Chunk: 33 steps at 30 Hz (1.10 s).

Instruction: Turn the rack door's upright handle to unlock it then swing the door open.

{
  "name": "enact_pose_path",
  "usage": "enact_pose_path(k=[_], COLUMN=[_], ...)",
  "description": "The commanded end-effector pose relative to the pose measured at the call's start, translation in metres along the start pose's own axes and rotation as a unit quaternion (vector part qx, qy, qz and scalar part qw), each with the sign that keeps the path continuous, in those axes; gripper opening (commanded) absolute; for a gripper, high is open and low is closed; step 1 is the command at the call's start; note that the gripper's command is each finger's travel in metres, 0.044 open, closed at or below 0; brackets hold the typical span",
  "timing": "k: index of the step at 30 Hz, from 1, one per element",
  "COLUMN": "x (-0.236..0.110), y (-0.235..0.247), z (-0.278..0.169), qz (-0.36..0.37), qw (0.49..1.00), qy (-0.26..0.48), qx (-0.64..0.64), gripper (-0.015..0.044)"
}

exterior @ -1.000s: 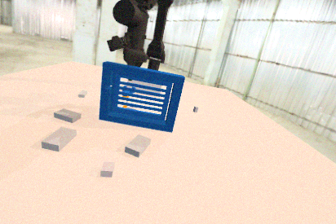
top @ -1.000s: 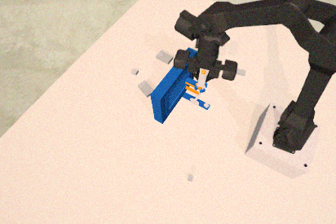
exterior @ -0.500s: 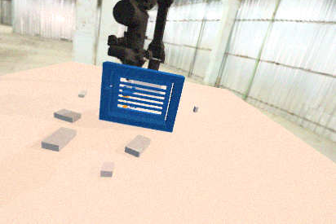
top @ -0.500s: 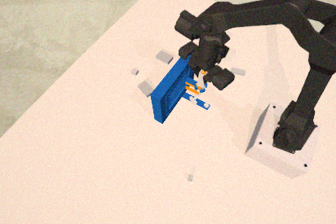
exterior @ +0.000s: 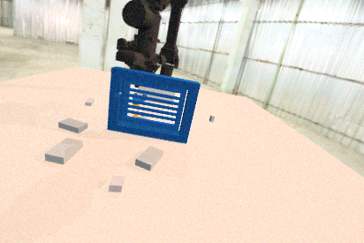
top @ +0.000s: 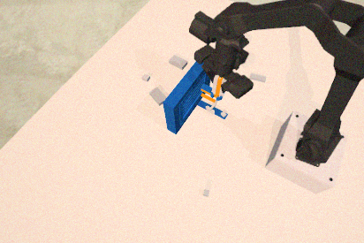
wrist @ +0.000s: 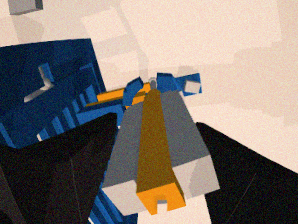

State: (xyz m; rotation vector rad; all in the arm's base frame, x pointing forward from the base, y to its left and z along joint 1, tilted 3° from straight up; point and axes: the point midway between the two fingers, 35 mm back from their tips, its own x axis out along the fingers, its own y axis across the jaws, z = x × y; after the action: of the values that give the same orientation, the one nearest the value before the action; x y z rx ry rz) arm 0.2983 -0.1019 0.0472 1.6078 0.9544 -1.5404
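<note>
The blue rack frame (top: 171, 121) (exterior: 193, 102) stands upright. Its slatted door (exterior: 123, 112) lies in the frame's plane and looks shut, with a narrow slit along one side in the exterior view. The grey upright handle with an orange stripe (top: 219, 85) (wrist: 159, 150) stands on a blue and orange mount in front of the door, turned away from square to the frame. My gripper (top: 222, 79) (wrist: 156, 125) is partly open, one finger on each side of the handle, with gaps visible in the wrist view. The exterior view hides the fingertips behind the frame.
A low blue bar with pale squares (top: 218, 112) juts out beside the handle. Grey blocks (top: 178, 62) (exterior: 64, 150) lie behind the rack, another block (top: 258, 77) lies near the gripper, and a small one (top: 206, 191) lies apart. The arm's base (top: 287, 163) stands in front.
</note>
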Motion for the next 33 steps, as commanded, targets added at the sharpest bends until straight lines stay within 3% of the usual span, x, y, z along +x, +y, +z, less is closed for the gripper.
enact_pose_path(k=[1,9,17,25,33], x=[0.0009,0.0009,0.0008,0.0008,0.0008], y=[-0.0004,-0.0004,-0.0004,-0.0004,-0.0004], z=[-0.0007,-0.0007,-0.0007,-0.0007,-0.0007], qz=[-0.002,-0.001,-0.001,0.0,0.001], qw=[1.0,0.987,0.937,0.85,0.729], qy=[0.002,0.003,0.003,0.003,0.003], qx=[0.002,-0.158,-0.35,-0.527,-0.684], gripper=[0.0291,0.0291,0.0291,0.0291,0.0291])
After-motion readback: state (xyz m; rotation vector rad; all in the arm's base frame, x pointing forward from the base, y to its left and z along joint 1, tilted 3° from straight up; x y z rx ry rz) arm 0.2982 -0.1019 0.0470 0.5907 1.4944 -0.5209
